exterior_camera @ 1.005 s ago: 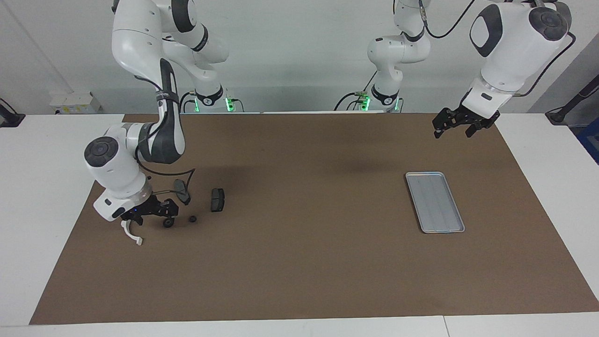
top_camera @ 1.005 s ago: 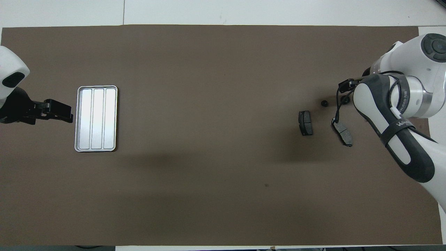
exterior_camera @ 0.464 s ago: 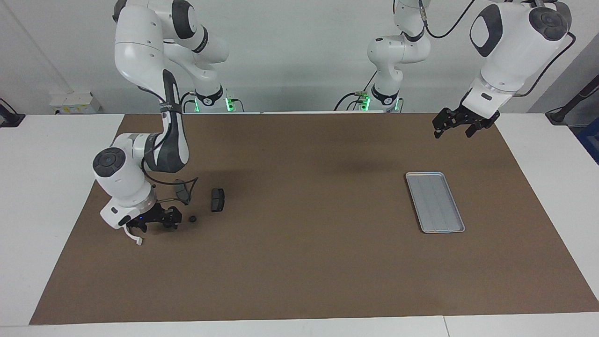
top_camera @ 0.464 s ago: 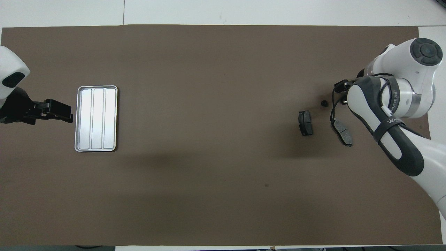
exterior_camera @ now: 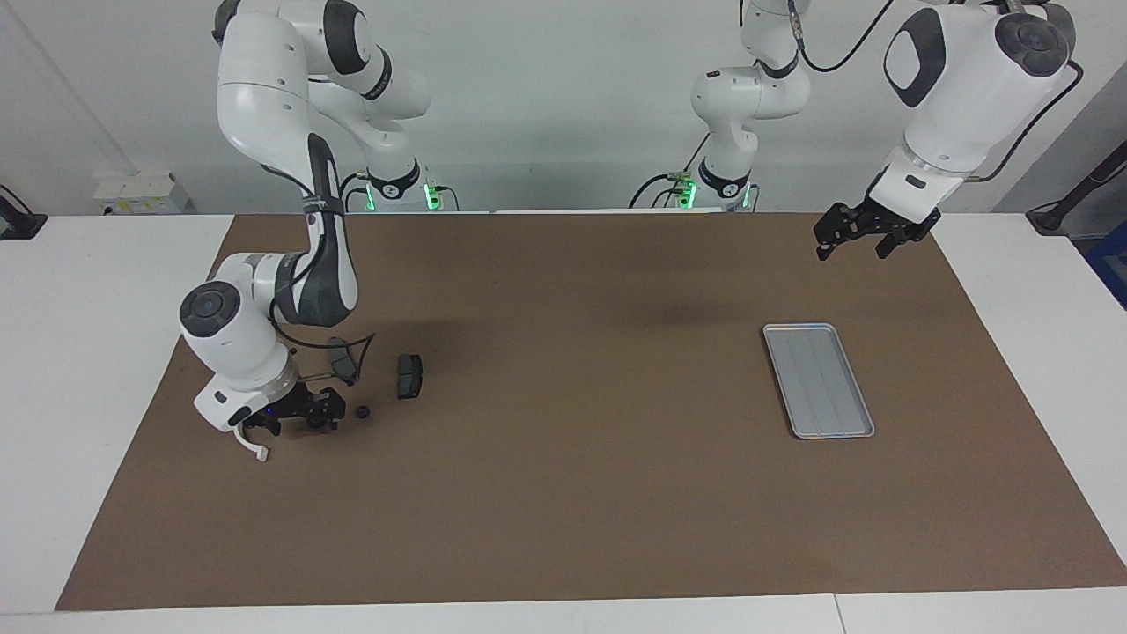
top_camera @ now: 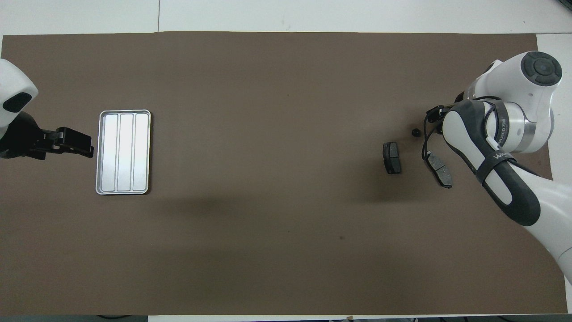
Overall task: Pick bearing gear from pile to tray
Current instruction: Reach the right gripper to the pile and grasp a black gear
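Observation:
The pile lies at the right arm's end of the table. It has a white curved arc [exterior_camera: 256, 450], two dark brake-pad pieces [exterior_camera: 408, 376] [exterior_camera: 343, 359] and a tiny black round piece [exterior_camera: 361, 411]. My right gripper [exterior_camera: 298, 424] is low on the mat between the arc and that round piece, with its fingers apart. Whatever lies between the fingers is hidden. In the overhead view the arm covers it, but the pads [top_camera: 392, 157] [top_camera: 440, 169] and the round piece [top_camera: 415, 132] show. The silver tray [exterior_camera: 819, 380] [top_camera: 124, 152] holds nothing. My left gripper [exterior_camera: 852, 249] waits open, raised near the tray.
A brown mat [exterior_camera: 563, 493] covers the table, with white table edge around it. The right arm's elbow and cable hang over the brake pad nearer the robots.
My right gripper has come down to the mat and shifted slightly toward the round piece. A second black round piece seen beside its fingertip a second ago is now hidden. The left arm has not moved.

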Controlling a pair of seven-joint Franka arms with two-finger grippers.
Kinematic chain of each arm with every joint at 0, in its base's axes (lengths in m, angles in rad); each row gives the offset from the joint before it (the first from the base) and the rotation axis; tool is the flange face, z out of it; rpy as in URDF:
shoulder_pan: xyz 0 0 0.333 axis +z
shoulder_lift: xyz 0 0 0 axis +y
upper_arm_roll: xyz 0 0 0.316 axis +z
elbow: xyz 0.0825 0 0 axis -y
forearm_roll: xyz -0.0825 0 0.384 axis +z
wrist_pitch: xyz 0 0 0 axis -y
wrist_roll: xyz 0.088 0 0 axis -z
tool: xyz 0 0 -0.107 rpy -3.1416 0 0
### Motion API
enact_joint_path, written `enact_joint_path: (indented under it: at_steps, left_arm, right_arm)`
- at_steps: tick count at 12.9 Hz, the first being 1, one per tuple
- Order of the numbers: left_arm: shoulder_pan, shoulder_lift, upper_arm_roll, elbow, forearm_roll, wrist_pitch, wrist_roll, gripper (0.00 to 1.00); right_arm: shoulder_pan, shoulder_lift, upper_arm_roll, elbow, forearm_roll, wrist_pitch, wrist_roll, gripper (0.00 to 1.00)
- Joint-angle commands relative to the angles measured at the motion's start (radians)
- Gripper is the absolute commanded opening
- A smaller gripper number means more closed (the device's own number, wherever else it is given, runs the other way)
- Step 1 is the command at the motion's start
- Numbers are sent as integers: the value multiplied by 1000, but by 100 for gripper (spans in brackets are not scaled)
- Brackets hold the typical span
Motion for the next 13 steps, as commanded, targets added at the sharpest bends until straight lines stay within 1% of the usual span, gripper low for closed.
enact_joint_path:
  at_steps: [1,3,5,7,8,10,11,13]
  left_arm:
    - [1,-15,1,-15,-1,12,1,100]
    - [1,-15,1,-15,-1,12,1,100]
    - [1,-15,1,-15,-1,12,1,100]
    - [1,-15,1,-15,-1,12,1,100]
    - [1,-15,1,-15,-1,12,1,100]
    - [1,-15,1,-15,-1,12,1,100]
    - [1,-15,1,-15,-1,12,1,100]
    - [1,-15,1,-15,-1,12,1,100]
  right_arm:
    - [-3,-18,5,-32,9,-9,-10,100]
    - [-3,-28,5,-60,9,-9,-13,99]
    - [-3,-30,5,-66,9,-10,-18,99]
    - [-3,-31,5,-69,9,-13,-18,94]
    - [-3,-31,5,-67,9,-29,-18,85]
    - [-4,-36,3,-66,9,-41,-15,54]
    - [-6,-39,5,-66,9,-44,-16,43]
    - [-4,-42,3,-61,9,-56,-15,16]
